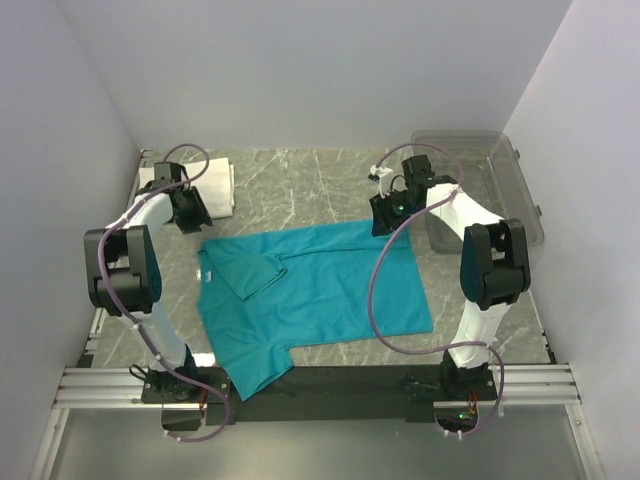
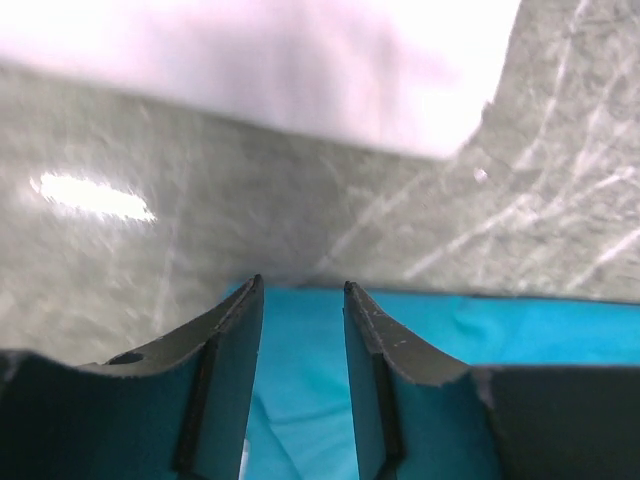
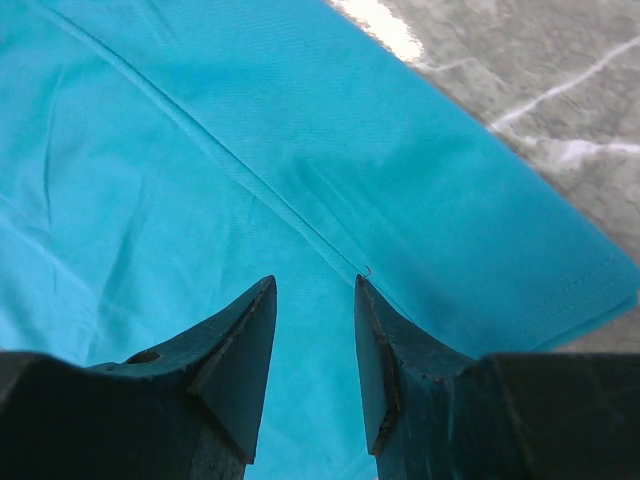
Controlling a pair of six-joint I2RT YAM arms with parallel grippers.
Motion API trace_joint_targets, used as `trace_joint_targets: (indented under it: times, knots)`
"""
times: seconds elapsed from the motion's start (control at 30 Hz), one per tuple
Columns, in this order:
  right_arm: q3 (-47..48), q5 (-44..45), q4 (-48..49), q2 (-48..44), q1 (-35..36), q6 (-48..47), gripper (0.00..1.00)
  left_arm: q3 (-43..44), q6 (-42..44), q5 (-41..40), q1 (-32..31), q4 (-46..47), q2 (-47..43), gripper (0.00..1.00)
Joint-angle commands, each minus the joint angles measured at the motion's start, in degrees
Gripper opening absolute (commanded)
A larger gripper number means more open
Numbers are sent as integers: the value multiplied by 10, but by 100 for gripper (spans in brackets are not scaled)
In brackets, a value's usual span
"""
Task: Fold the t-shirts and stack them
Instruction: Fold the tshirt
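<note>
Grey marbled tabletop [image 1: 300, 180] filled the floor of a white-walled booth, with the two arms bolted to a metal rail at its near edge. Closest to the bases, one end of the teal t-shirt [image 1: 320, 295] reached down onto the black strip [image 1: 340, 378] that ran along that edge. From there the shirt lay flat across the middle of the table, with a flap of its own cloth turned in over its left part.

At the shirt's far edge both arms hung low. The left gripper [image 1: 195, 222] sat at the far left corner; in its wrist view the left gripper [image 2: 300, 285] had its jaws parted by a narrow gap right at the cloth's border, teal showing between them, and I could not see anything pinched. The right gripper [image 1: 385, 225] stood at the far right corner. Seen from its own wrist, the right gripper [image 3: 315, 282] hovered with jaws apart over smooth teal fabric crossed by a seam, a stitched hem corner off to the side, holding nothing.

Beyond the left gripper lay the white folded piece [image 1: 222, 185], near the far left wall. A clear plastic bin [image 1: 480, 160] stood in the far right corner, apart from the shirt.
</note>
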Motion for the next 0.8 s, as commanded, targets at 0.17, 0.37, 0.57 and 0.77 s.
trace_joint_targets:
  times: [0.17,0.37,0.57,0.77]
  knots:
    - [48,2,-13,10,-8,20,44,21,55,0,20,-23,21,46]
    - [79,47,-12,36,-10,34,44,-21,40,19,21,0,17,47]
    - [102,50,-25,53,-14,35,45,-16,27,43,20,2,35,45]
    - [116,56,-28,59,-20,38,44,-21,24,42,21,-3,37,45]
